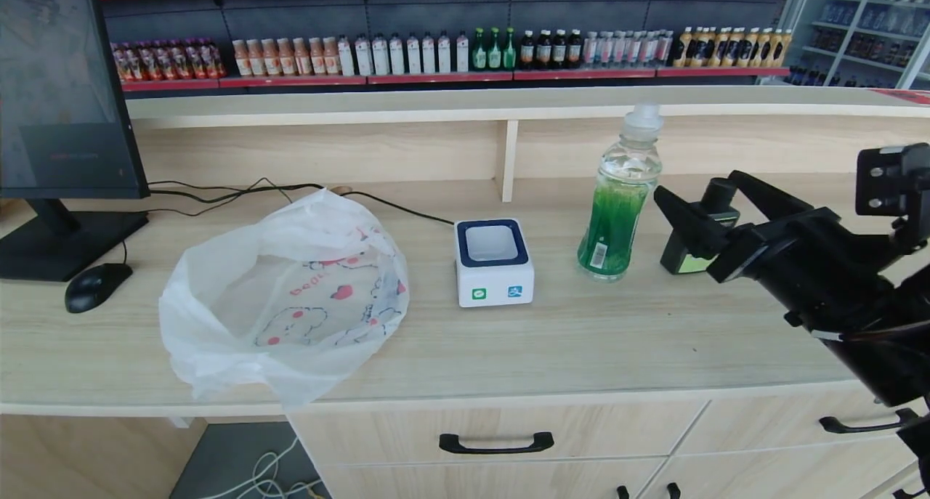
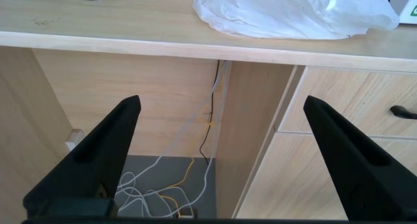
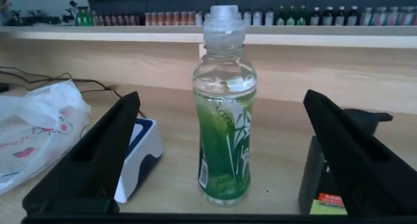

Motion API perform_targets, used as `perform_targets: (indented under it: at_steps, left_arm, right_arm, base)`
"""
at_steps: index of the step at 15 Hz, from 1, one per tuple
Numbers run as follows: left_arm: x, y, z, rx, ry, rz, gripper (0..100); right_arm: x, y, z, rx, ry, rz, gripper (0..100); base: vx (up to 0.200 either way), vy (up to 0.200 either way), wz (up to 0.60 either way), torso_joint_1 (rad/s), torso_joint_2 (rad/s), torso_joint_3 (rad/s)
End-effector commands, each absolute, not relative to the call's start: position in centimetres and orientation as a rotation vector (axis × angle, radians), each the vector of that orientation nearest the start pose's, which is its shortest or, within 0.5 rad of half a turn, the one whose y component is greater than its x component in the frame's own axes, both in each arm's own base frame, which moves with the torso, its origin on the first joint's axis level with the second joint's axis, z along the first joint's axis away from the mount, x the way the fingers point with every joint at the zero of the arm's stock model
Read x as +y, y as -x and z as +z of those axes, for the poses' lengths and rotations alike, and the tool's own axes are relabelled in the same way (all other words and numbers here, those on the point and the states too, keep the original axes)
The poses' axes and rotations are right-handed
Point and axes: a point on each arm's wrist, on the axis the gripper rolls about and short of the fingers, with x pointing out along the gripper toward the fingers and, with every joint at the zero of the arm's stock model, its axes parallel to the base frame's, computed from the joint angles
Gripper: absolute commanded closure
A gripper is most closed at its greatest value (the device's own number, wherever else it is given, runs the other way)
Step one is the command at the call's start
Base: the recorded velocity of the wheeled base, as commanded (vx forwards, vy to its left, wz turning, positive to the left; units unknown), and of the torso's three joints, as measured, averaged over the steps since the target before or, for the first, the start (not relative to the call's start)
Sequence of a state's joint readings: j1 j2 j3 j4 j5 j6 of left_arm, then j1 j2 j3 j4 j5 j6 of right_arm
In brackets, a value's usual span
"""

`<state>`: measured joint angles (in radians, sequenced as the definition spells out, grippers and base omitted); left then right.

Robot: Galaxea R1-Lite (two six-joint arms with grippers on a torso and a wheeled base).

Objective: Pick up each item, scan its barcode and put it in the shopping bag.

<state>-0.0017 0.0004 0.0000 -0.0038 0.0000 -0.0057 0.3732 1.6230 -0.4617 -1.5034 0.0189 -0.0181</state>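
Green bottle [image 1: 617,216] upright on the tabletop [image 1: 581,339], just right of the white scanner [image 1: 494,263], small dark item [image 1: 686,259] farther right, shopping bag [image 1: 290,295] open left of the scanner, right hand [image 1: 694,183] wide and empty, farthest right of the scanner, left hand [image 2: 221,100] wide, lower than the tabletop edge.

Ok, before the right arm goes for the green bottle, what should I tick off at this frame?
1. Right gripper open: ok, jaws wide apart.
2. Green bottle upright and centred between the jaws in the right wrist view: ok.
3. Clearance to the dark box beside the bottle: cannot tell.
4. Scanner window uncovered: ok.
5. Shopping bag mouth open: ok.
6. Left gripper out of the way, open, low in front of the counter: ok.
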Motion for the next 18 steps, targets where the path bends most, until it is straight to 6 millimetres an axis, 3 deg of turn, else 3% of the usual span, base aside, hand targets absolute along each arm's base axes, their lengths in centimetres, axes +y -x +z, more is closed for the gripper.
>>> perform_targets:
  at_steps: [1,9,13,18]
  left_arm:
    - [0.0,2.3,7.6,-0.005,0.006,-0.002,0]
    - [0.0,2.3,7.6,-0.005,0.006,-0.002,0]
    - [0.0,2.3,7.6,-0.005,0.006,-0.002,0]
    - [0.0,2.3,7.6,-0.005,0.006,-0.002,0]
  right_arm:
    - [11.6,-25.8,18.4,-0.282,-0.035,0.431,0]
    - [12.9,-30.1,16.3,-0.241,-0.085,0.305,0]
    - [10.8,-32.3,15.9,-0.25,-0.06,0.22,0]
    - [11.6,-34.8,15.5,-0.276,-0.067,0.223,0]
  base:
    - [0.0,0.0,0.0,0.0,0.0,0.0]
    - [0.0,0.0,0.0,0.0,0.0,0.0]
    - [0.0,0.0,0.0,0.0,0.0,0.0]
    - [0.0,0.0,0.0,0.0,0.0,0.0]
